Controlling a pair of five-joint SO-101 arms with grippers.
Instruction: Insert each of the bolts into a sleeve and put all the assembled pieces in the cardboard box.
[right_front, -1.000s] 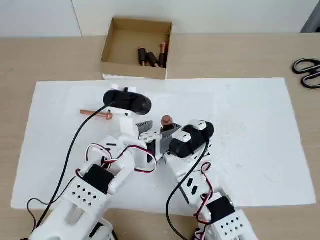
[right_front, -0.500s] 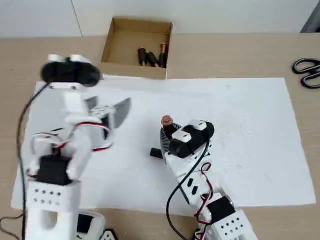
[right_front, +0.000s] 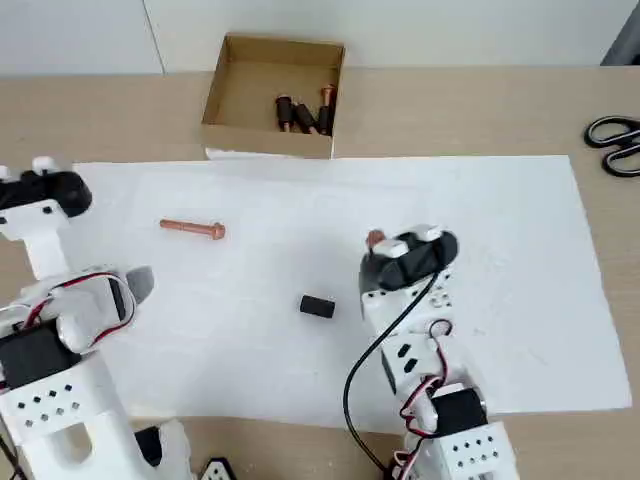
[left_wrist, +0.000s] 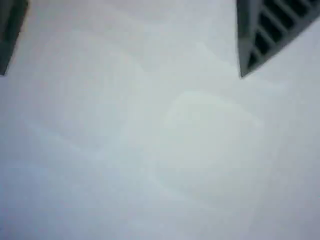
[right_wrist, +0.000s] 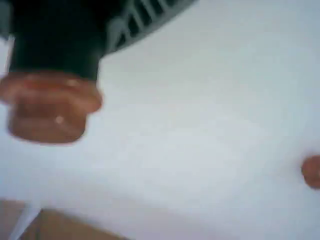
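A copper bolt (right_front: 192, 229) lies loose on the white paper, left of centre. One black sleeve (right_front: 317, 306) lies on the paper near the middle. My right gripper (right_front: 385, 250) is shut on a bolt pushed into a black sleeve (right_wrist: 47, 100), whose copper head (right_front: 375, 238) sticks out just right of the loose sleeve. My left gripper (left_wrist: 135, 40) is open over bare paper at the table's left edge (right_front: 135, 285), with nothing between its fingers (left_wrist: 270, 35). The cardboard box (right_front: 228, 95) at the back holds several assembled pieces (right_front: 303, 112).
The white paper sheet (right_front: 500, 200) covers most of the wooden table. Scissors (right_front: 615, 140) lie at the far right edge. A copper spot (right_wrist: 312, 171) shows at the edge of the right wrist view.
My left arm has swung back from the middle to the table's left side. My right gripper has shifted right with its bolt and sleeve, uncovering the loose black sleeve.
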